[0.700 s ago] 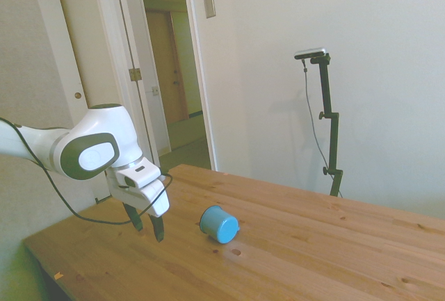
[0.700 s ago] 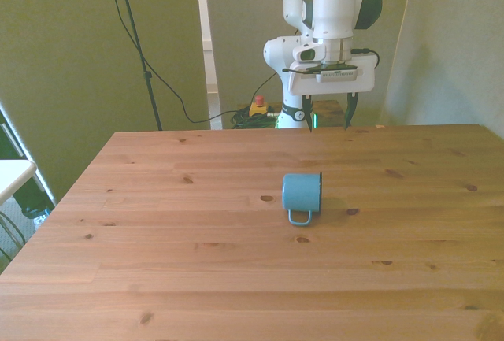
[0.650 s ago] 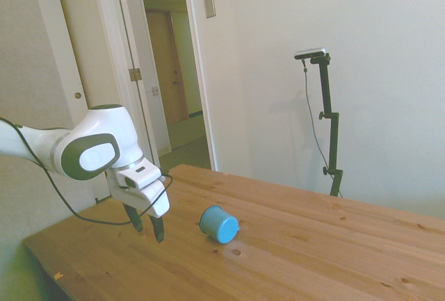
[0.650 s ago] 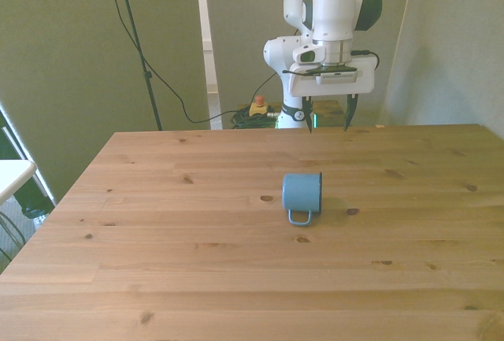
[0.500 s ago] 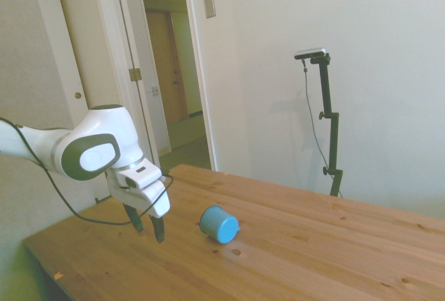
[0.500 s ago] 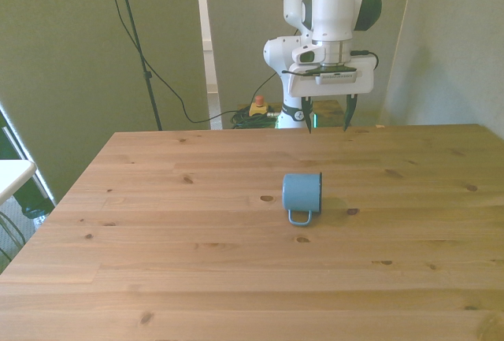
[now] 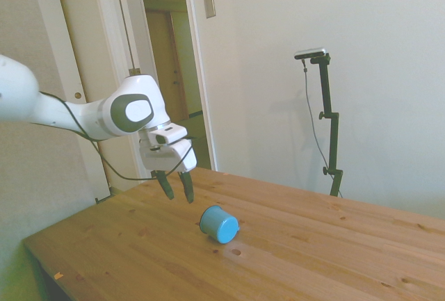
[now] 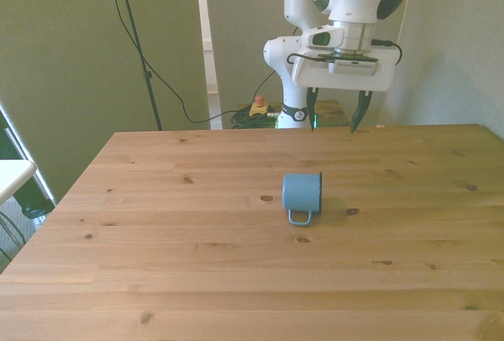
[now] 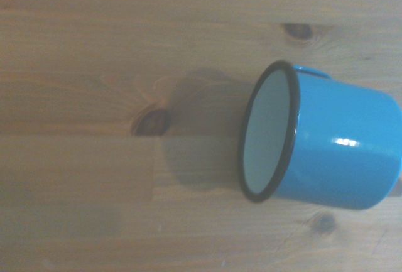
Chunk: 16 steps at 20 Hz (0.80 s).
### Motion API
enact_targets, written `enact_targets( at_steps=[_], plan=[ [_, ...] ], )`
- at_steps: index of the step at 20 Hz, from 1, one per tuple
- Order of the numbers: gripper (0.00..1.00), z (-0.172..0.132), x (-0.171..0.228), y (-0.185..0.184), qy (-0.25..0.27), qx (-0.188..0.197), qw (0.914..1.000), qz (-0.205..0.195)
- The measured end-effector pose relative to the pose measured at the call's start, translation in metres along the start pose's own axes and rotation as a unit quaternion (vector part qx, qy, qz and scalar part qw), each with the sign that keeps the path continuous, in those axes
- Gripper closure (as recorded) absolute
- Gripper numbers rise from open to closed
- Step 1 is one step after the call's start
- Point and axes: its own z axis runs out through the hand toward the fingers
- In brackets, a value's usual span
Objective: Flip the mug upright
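The mug (image 8: pixel 302 192) lies on its side near the middle of the wooden table (image 8: pixel 157 262), not upright. In the front view its handle points toward 6 o'clock and lies flat on the boards, while its open mouth faces 3 o'clock, toward the front view's right. In the side view the mug (image 7: pixel 219 224) shows its closed blue base, turned toward 5 o'clock. The wrist view shows the mug (image 9: pixel 342 149) from close by: a glossy light-blue wall, a dark rim and a white inside, with a dark knot in the wood just beside its mouth.

The gripper (image 8: pixel 336 113) hangs in the air above the far edge of the table, at about 1 o'clock from the mug in the front view and well apart from it. Its 2 dark fingers point down and stand spread wide, with nothing between them. In the side view the gripper (image 7: pixel 176 186) sits at about 10 o'clock from the mug, clear of the tabletop.
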Motion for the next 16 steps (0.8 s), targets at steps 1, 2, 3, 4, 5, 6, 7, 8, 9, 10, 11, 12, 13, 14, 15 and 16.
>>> enact_targets(
  at_steps=[1, 2, 3, 4, 5, 6, 7, 8, 9, 10, 11, 12, 13, 14, 15, 16],
  plan=[
    [0.00, 0.000, 0.007, -0.012, 0.005, -0.013, 0.9999, 0.006],
    [0.00, 0.001, 0.014, -0.024, 0.015, -0.025, 0.9995, 0.014],
    [0.00, 0.003, 0.021, -0.036, 0.028, -0.033, 0.9988, 0.022],
    [0.00, 0.015, 0.035, -0.071, 0.043, -0.046, 0.9974, 0.035],
    [0.00, 0.011, 0.036, -0.071, 0.044, -0.049, 0.9972, 0.037],
    [0.00, 0.010, 0.037, -0.072, 0.044, -0.055, 0.9968, 0.037],
    [0.00, 0.011, 0.036, -0.074, 0.045, -0.062, 0.9964, 0.035],
    [0.00, 0.014, 0.034, -0.076, 0.049, -0.072, 0.9958, 0.029],
    [0.00, 0.020, 0.033, -0.079, 0.053, -0.082, 0.9950, 0.023],
    [0.00, 0.025, 0.031, -0.081, 0.059, -0.092, 0.9939, 0.018],
    [0.00, 0.030, 0.029, -0.084, 0.067, -0.103, 0.9923, 0.015],
    [0.00, 0.034, 0.026, -0.085, 0.077, -0.113, 0.9905, 0.015],
    [0.00, 0.035, 0.023, -0.087, 0.089, -0.124, 0.9881, 0.015],
    [0.00, 0.036, 0.019, -0.089, 0.102, -0.135, 0.9855, 0.018],
    [0.00, 0.036, 0.014, -0.091, 0.114, -0.144, 0.9828, 0.020],
    [0.00, 0.036, 0.008, -0.093, 0.126, -0.152, 0.9800, 0.024]
  ],
)
